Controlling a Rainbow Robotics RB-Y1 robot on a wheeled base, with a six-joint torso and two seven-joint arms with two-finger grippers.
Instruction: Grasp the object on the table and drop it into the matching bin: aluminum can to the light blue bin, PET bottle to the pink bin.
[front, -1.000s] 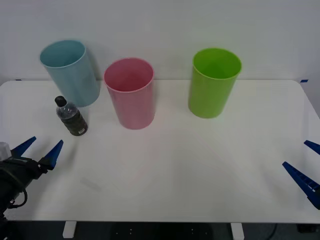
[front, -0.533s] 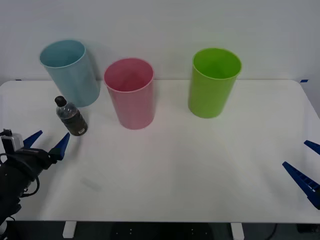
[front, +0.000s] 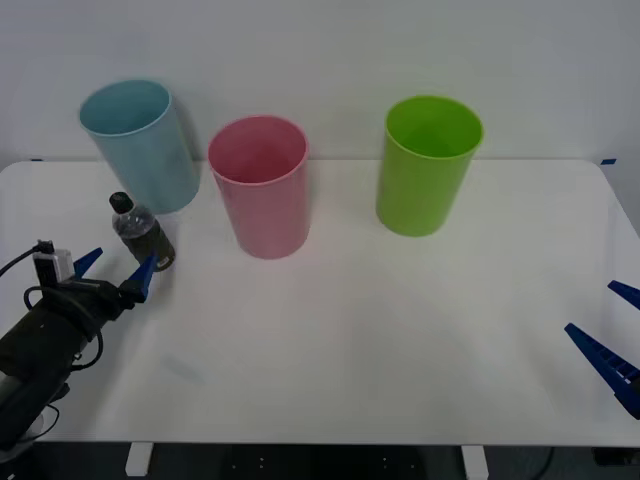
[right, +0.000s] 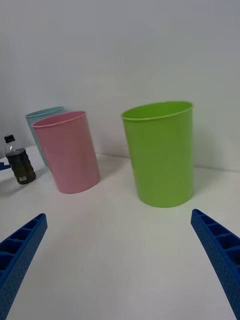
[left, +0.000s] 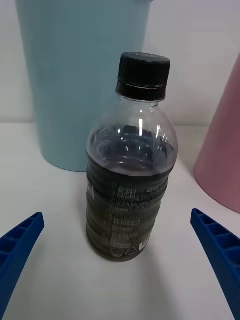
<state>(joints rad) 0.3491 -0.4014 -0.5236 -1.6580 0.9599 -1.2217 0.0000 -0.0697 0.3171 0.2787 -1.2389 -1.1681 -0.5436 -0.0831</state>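
Note:
The PET bottle, clear with a black cap and dark lower body, stands upright on the white table in front of the light blue bin. The pink bin stands just right of the bottle. My left gripper is open, its blue fingertips just short of the bottle and either side of its base. My right gripper waits open at the table's right edge.
A lime green bin stands at the back, right of the pink one. A white wall runs behind the bins. The table's broad middle and front lie between the two arms.
My left gripper has moved forward and to the right, from the table's left front edge up to the bottle. The right arm, the bottle and the bins have not moved.

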